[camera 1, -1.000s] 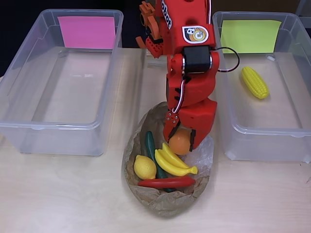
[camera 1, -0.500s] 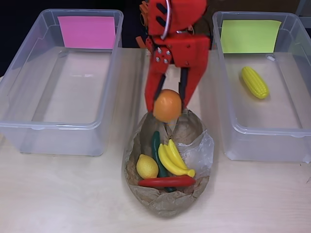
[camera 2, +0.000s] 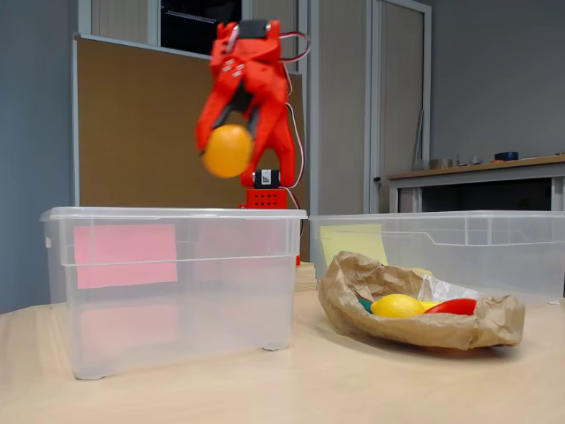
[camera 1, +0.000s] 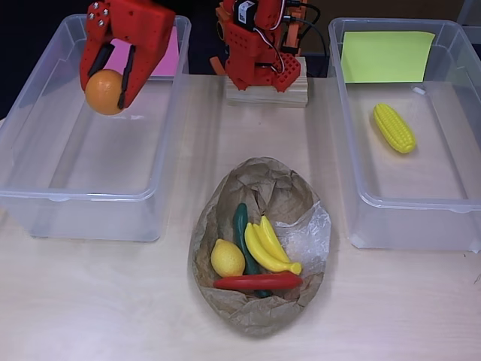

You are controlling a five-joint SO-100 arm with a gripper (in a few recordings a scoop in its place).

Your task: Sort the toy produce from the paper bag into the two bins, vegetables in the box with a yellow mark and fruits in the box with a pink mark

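Note:
My red gripper (camera 1: 106, 84) (camera 2: 229, 146) is shut on a toy orange (camera 1: 104, 92) (camera 2: 227, 151) and hangs high above the clear bin with the pink mark (camera 1: 137, 50) (camera 2: 124, 254). The crumpled paper bag (camera 1: 259, 312) (camera 2: 415, 329) lies open at the table's front middle. In it are a lemon (camera 1: 227, 258) (camera 2: 396, 306), yellow bananas (camera 1: 267, 245), a red chili pepper (camera 1: 258, 282) (camera 2: 454, 306) and a dark green vegetable (camera 1: 241, 228). The bin with the yellow mark (camera 1: 387, 56) (camera 2: 352, 242) stands on the right and holds a corn cob (camera 1: 394, 127).
The arm's base (camera 1: 261, 64) sits on a wooden block between the two bins at the table's back. A brown board wall (camera 2: 141, 132) stands behind the table in the fixed view.
The gripper lifted the orange out of the paper bag and swung it left and back, from over the bag to above the pink-marked bin.

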